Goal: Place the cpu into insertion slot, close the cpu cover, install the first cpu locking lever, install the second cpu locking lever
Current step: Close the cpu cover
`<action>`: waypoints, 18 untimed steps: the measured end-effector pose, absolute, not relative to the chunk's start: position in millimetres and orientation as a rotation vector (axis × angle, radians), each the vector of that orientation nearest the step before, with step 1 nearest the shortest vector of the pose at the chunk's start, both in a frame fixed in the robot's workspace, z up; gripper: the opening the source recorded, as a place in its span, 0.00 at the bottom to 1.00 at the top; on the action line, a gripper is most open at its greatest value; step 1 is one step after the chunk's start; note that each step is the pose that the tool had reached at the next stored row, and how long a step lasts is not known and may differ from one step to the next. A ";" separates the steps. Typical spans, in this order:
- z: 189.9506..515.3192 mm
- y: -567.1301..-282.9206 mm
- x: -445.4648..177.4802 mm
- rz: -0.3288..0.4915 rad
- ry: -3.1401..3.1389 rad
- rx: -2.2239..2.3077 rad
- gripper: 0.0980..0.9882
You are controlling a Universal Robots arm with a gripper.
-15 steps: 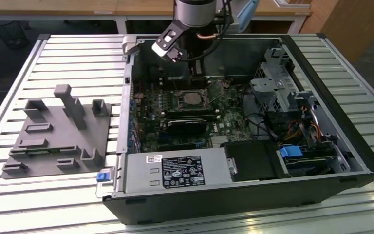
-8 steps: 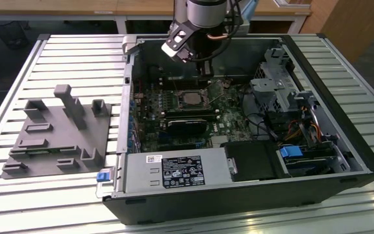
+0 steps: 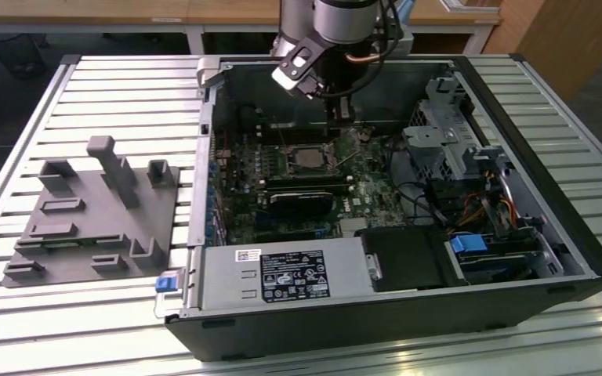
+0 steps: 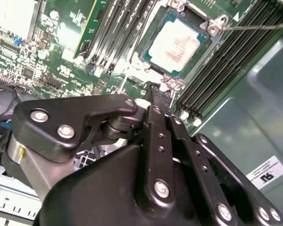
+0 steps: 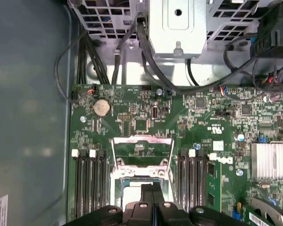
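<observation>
The cpu (image 4: 174, 44), a silvery square chip, lies in the insertion slot (image 4: 146, 49) on the green board; the exterior view shows the cpu (image 3: 306, 159) mid-board. The cpu cover (image 5: 142, 140), a thin silver frame with a square window, stands swung back off the chip. One thin locking lever (image 4: 254, 26) sticks out loose beside the socket. My gripper (image 5: 153, 190) hangs just above the socket's edge, by the cover's hinge side, black fingers shut together with nothing between them. In the exterior view my gripper (image 3: 338, 129) reaches down into the open case.
Black memory slots (image 5: 89, 179) flank the socket on both sides. A metal drive cage (image 5: 179, 23) with cables sits beyond the board, a finned heatsink (image 5: 271, 160) to one side. On the slatted table, a grey fixture (image 3: 92, 211) lies at the exterior view's left.
</observation>
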State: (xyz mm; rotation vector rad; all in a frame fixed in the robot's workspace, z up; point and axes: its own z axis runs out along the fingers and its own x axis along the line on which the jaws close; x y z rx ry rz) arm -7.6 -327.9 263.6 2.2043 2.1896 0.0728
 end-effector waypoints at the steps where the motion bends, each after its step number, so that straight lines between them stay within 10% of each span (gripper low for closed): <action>1: 263.6 -327.9 -6.1 0.073 2.190 2.204 0.01; 18: 262.7 -326.6 11.0 0.071 2.190 2.205 0.01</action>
